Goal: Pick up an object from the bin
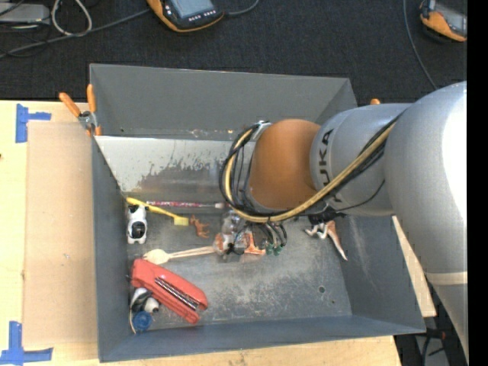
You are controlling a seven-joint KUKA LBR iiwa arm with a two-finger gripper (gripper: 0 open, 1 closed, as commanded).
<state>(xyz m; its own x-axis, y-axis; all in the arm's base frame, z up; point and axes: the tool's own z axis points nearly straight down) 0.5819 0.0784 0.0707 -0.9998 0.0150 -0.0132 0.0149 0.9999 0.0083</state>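
My gripper (232,233) hangs low over the middle of the bin floor, mostly hidden under the arm's orange cover. Right below it lies a small orange-brown piece (226,245); whether it is held I cannot tell. A pale wooden spoon (177,255) lies flat to the left, its handle end reaching the gripper and its bowl pointing left. A small brown bit (200,226) sits just left of the gripper. A white and orange pointed tool (329,235) lies on the right side of the gripper.
A red flat case (168,289) lies at the front left, with a black-and-white object (144,304) and a blue one (142,322) beside it in the corner. A small white toy (136,224) and a yellow stick (158,209) lie at the left wall.
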